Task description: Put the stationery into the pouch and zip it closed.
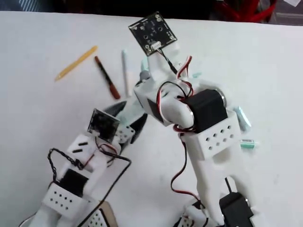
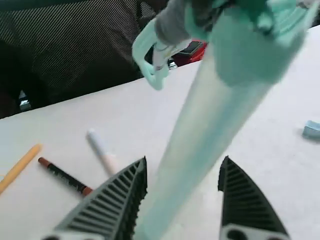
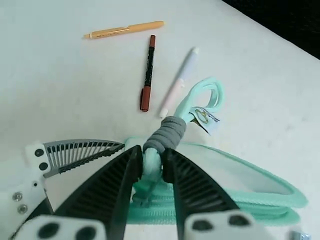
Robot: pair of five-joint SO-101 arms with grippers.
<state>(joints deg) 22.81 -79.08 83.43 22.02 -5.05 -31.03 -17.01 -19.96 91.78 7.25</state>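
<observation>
The mint-green pouch (image 3: 240,185) is held above the white table (image 1: 42,118) — the right gripper (image 3: 151,160) pinches its end by the grey tab (image 3: 167,132), and the left gripper (image 2: 185,162) is spread astride it. Past the pouch lie a yellow pen (image 3: 123,30), a brown pen (image 3: 147,72) and a white pen (image 3: 178,82). The room behind is dark.

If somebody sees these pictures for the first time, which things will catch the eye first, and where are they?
The mint pouch stands out above the middle of the table, with the right gripper shut on its grey-wrapped end and the left gripper with open jaws on either side of its body. Beyond it, a yellow pen, a brown marker and a white pen lie loose on the white table.
</observation>
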